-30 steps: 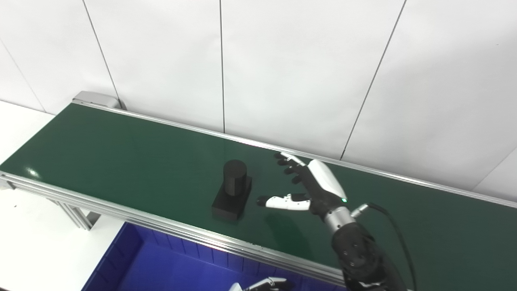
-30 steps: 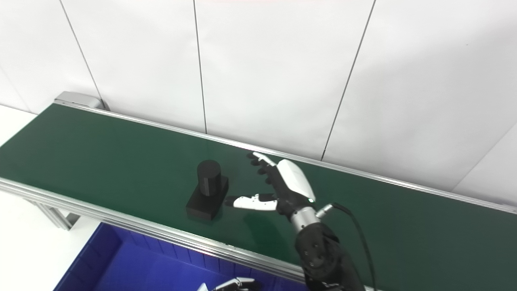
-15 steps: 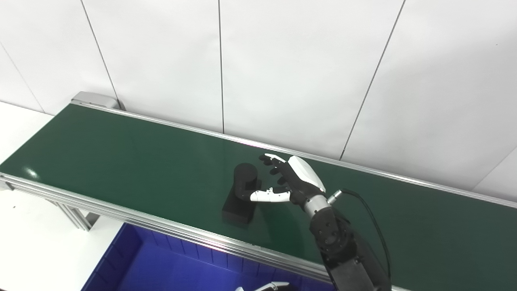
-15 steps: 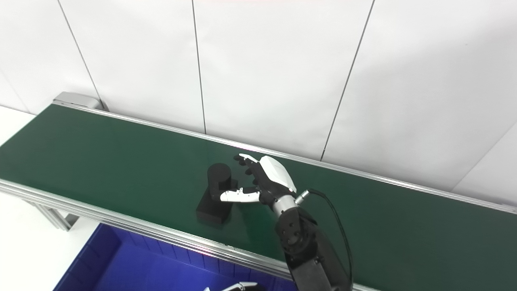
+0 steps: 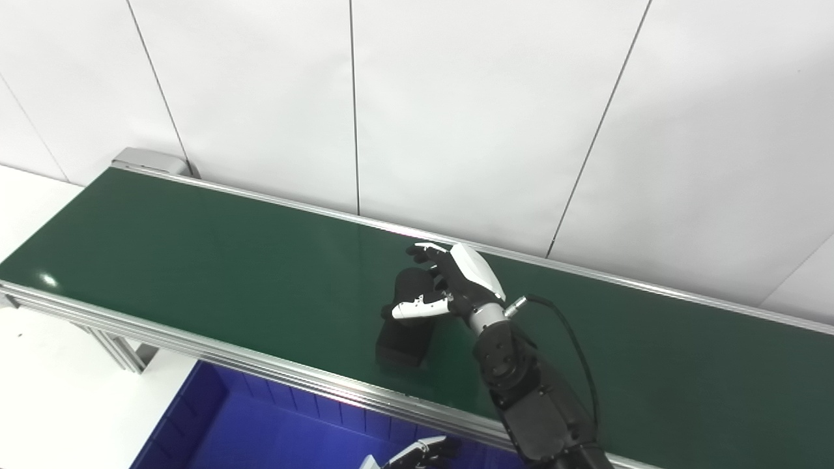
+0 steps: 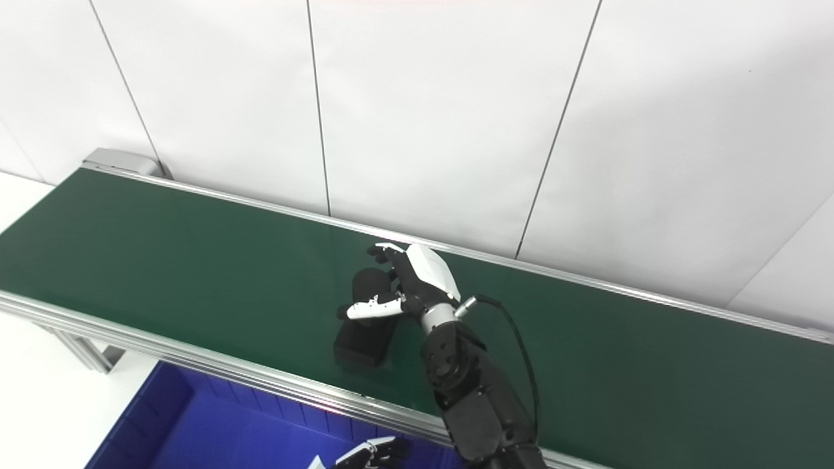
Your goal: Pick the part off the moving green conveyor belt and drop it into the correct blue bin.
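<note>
Left eye view, item one: black part (image 5: 405,319), a block with an upright cylinder, riding the green conveyor belt (image 5: 195,260) near its front rail. Item two: right hand (image 5: 449,286), a second ago well apart from the part with fingers (image 5: 430,251) spread, now reached across, thumb in front of the cylinder and fingers behind, curling around it. Grip judged nearly made; lift not begun. Item three: blue bin (image 5: 260,436) below the rail. Item four: left hand (image 5: 417,453), low at the bin, fingers apart, empty.
</note>
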